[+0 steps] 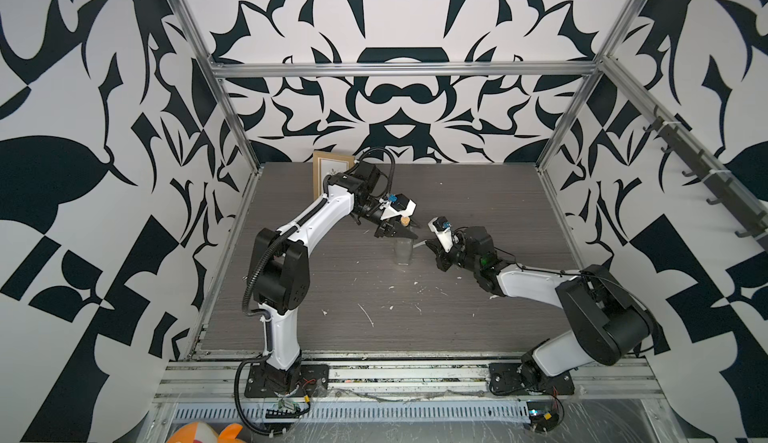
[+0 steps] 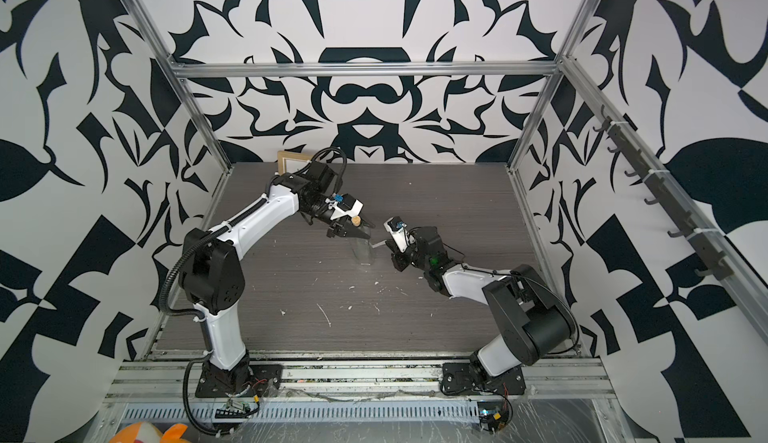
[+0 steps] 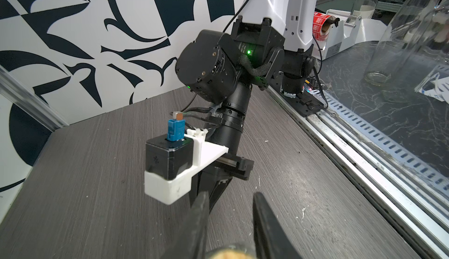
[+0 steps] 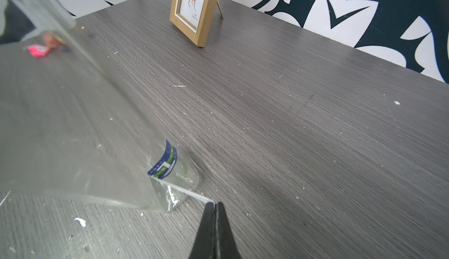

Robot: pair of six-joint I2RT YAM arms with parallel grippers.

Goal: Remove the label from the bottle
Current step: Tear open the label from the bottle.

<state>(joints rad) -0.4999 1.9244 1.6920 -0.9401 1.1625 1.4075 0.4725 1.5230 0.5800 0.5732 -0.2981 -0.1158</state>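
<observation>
Right gripper (image 4: 215,204) has its tips pressed tight together, and nipped between them is the free white edge of the label (image 4: 167,160). Straight ahead of those tips the peeled strip runs taut to the bottle (image 4: 73,124). The blue-and-green printed part is on the glass, toward the base end. So by my read this is mid-peel, with one end lifted and the rest yet to come off.

Across the bottle and higher up, the left gripper (image 1: 397,231) is clamped on the neck just under the cork (image 1: 405,221). The bottle is held at a tilt.

To do this well, I'd say draw the right gripper back slowly, away from the glass. Keep the strip folded low along the bottle wall rather than yanking it straight out. That paper looks thin and the pinch is right at its edge, so a sharp tug could tear it or slip it free. The left clamp has to hold firm, or the pull may tip or spin the bottle.

White scraps (image 1: 365,314) dot the table nearer the arm bases. A picture frame (image 4: 194,10) stands well beyond the bottle, clear of the action.
</observation>
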